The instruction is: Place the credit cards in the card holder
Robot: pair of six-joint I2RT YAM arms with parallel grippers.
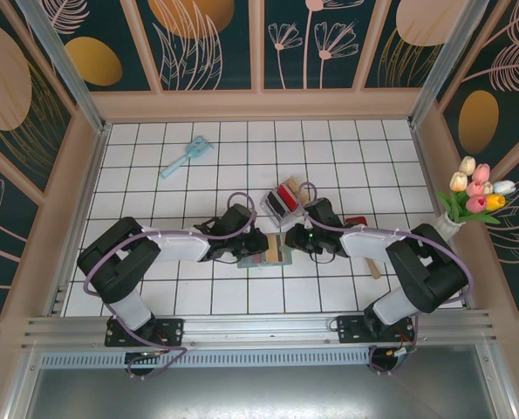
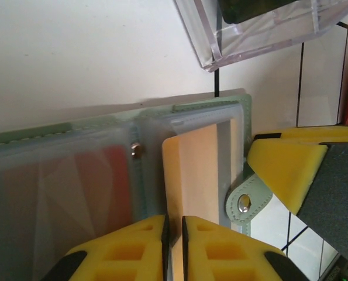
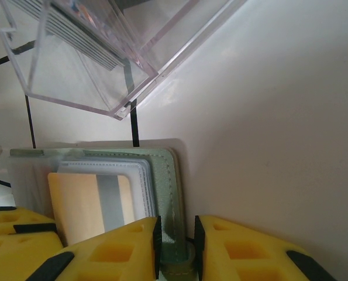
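Top view: the left gripper [image 1: 260, 246] and right gripper [image 1: 293, 243] meet at the sage-green folding card holder [image 1: 274, 256], which lies open on the white tiled table [image 1: 154, 183] below a clear plastic box [image 1: 283, 199].

Left wrist: a tan-orange plastic credit card [image 2: 198, 170] sits partly in the holder's sleeve. The left jaws are nearly together at its edge; I cannot tell whether they grip it.

Right wrist: the right jaws are clamped on the holder's green edge.

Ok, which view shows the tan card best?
Left wrist: the tan card sits mid-frame, partway into a clear sleeve of the card holder, with the left gripper at its edge. Right wrist shows its striped face low in frame; top external, just a small patch.
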